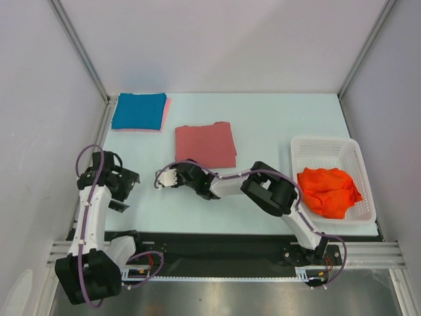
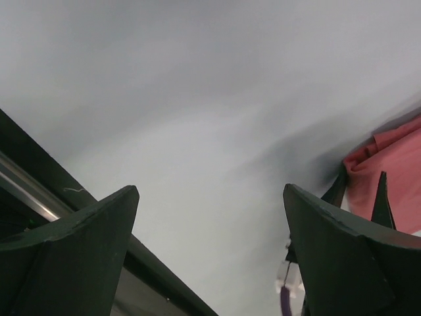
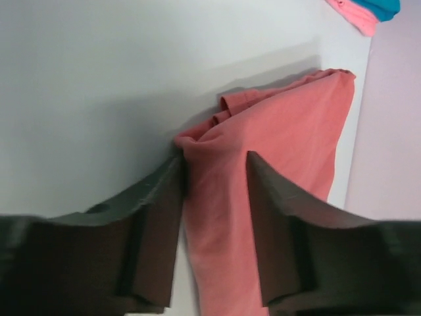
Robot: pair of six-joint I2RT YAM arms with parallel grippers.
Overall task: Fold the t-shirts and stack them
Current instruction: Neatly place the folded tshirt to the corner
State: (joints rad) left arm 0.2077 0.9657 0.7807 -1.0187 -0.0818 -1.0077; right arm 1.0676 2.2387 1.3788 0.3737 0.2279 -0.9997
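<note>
A dusty salmon-red t-shirt (image 1: pixel 205 145) lies folded at the table's middle. My right gripper (image 1: pixel 186 166) is at its near left corner. In the right wrist view the jaws (image 3: pixel 214 157) stand partly closed astride the shirt's bunched edge (image 3: pixel 289 131), with the left finger touching the fold and a gap still showing. A folded teal-blue t-shirt (image 1: pixel 138 110) rests on a light pink one (image 1: pixel 166 116) at the back left. My left gripper (image 1: pixel 123 191) hovers open and empty at the left (image 2: pixel 210 191).
A white lattice basket (image 1: pixel 325 141) at the right holds a crumpled orange-red t-shirt (image 1: pixel 329 191). Metal frame posts and pale walls close in the table's sides and back. A black rail runs along the near edge.
</note>
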